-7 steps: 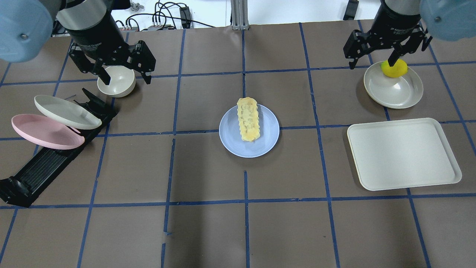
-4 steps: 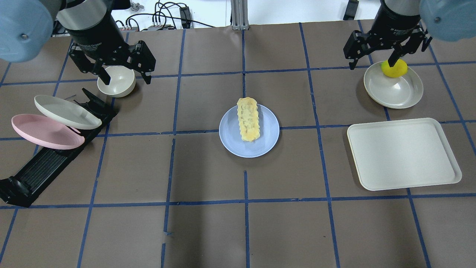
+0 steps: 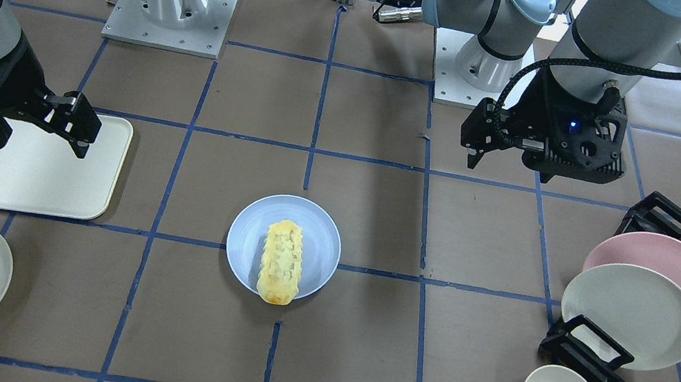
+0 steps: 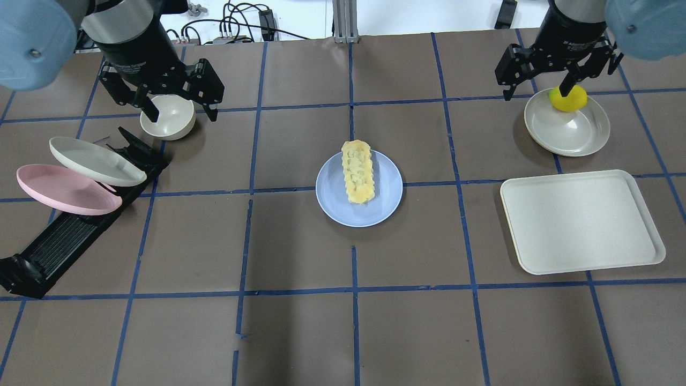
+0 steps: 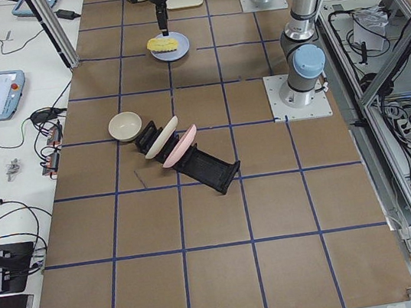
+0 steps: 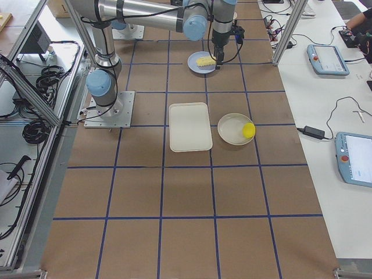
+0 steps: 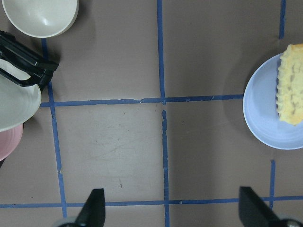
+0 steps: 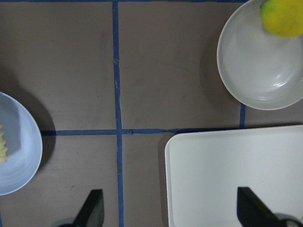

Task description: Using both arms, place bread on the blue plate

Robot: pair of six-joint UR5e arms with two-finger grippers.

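The bread lies along the blue plate at the table's middle, one end over the far rim. It also shows in the front view on the plate. My left gripper is open and empty, hovering to the plate's left over bare table. My right gripper is open and empty, to the right over the cream tray's edge. The left wrist view shows the open gripper and the plate's edge. The right wrist view shows the open gripper.
A cream bowl sits at the left. A black rack holds a white plate and a pink plate. At the right are a cream tray and a cream plate holding a lemon.
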